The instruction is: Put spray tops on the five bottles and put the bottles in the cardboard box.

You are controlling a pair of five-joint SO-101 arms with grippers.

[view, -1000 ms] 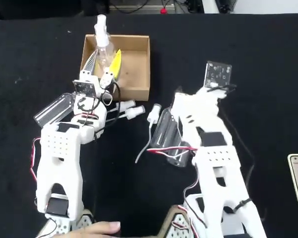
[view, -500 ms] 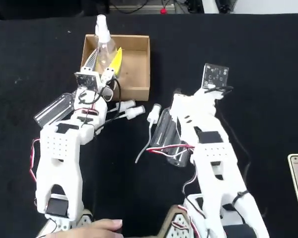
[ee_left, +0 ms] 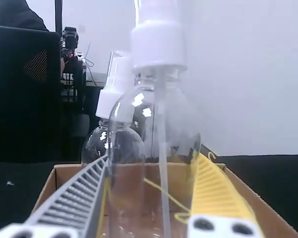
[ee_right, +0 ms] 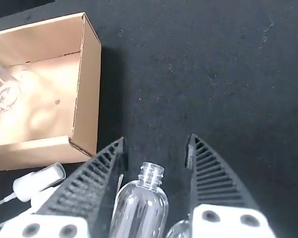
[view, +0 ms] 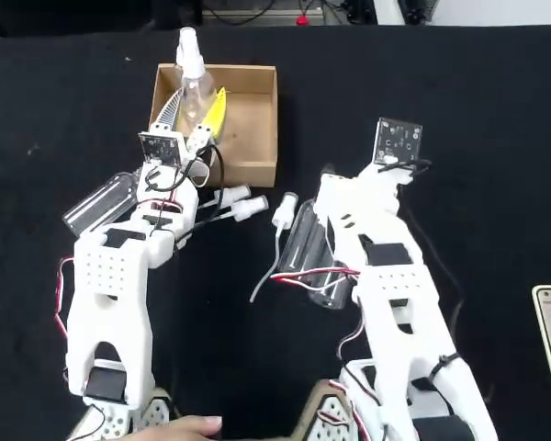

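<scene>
— What is held by the left gripper [ee_left: 153,158]?
— A capped bottle [ee_left: 154,134] is clamped between its fingers, in the cardboard box [view: 253,138].
— And the right gripper [ee_right: 156,141]?
— Its fingers are spread; an uncapped bottle [ee_right: 141,203] is seen lying near them.

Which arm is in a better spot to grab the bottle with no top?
Right. The right end effector is open near the uncapped bottle; the left end effector grips a capped bottle at the cardboard box.
</scene>
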